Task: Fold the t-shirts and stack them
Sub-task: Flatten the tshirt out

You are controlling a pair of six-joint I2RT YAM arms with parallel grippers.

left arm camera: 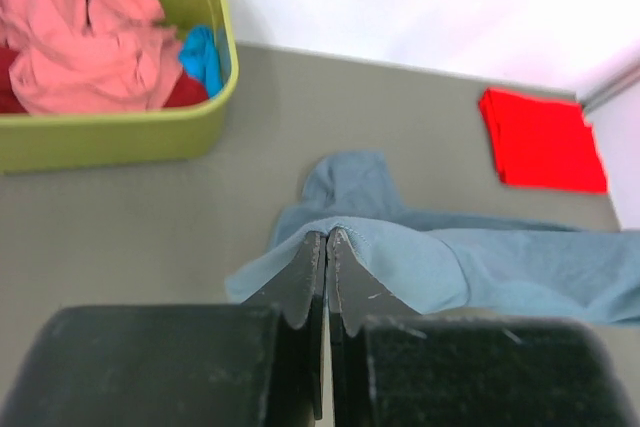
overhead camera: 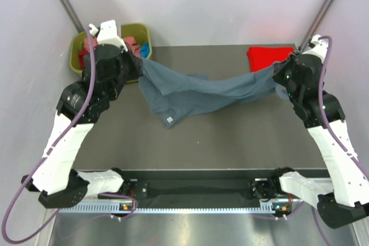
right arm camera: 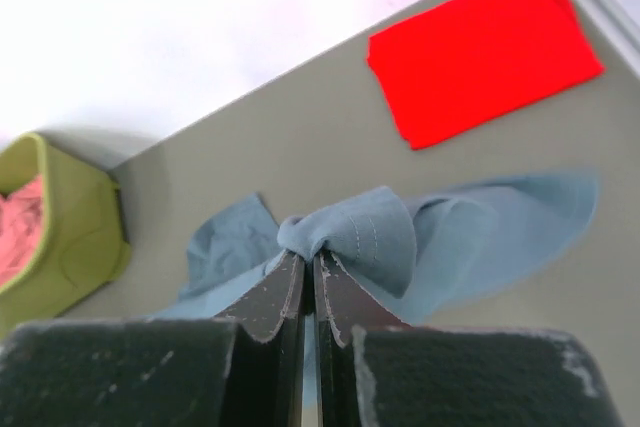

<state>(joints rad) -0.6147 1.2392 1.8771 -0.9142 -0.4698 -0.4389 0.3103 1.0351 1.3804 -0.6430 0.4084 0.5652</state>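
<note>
The slate blue-grey t-shirt [overhead camera: 199, 93] hangs stretched between both grippers above the table, its middle sagging, a small white label [overhead camera: 170, 120] at its lower edge. My left gripper [overhead camera: 138, 63] is shut on its left hem [left arm camera: 390, 247]. My right gripper [overhead camera: 277, 73] is shut on its right hem [right arm camera: 365, 232]. A folded bright red t-shirt [overhead camera: 268, 57] lies flat at the far right; it also shows in the left wrist view [left arm camera: 542, 139] and the right wrist view [right arm camera: 485, 52]. Salmon pink [left arm camera: 90, 47] and dark red [left arm camera: 185, 94] shirts lie crumpled in the bin.
The olive-green bin [overhead camera: 138, 33] stands on the table's far left corner, behind my left arm; it shows in the left wrist view [left arm camera: 120, 137] and the right wrist view [right arm camera: 70, 247]. A bright blue cloth [left arm camera: 203, 57] lies in it. Grey walls close both sides.
</note>
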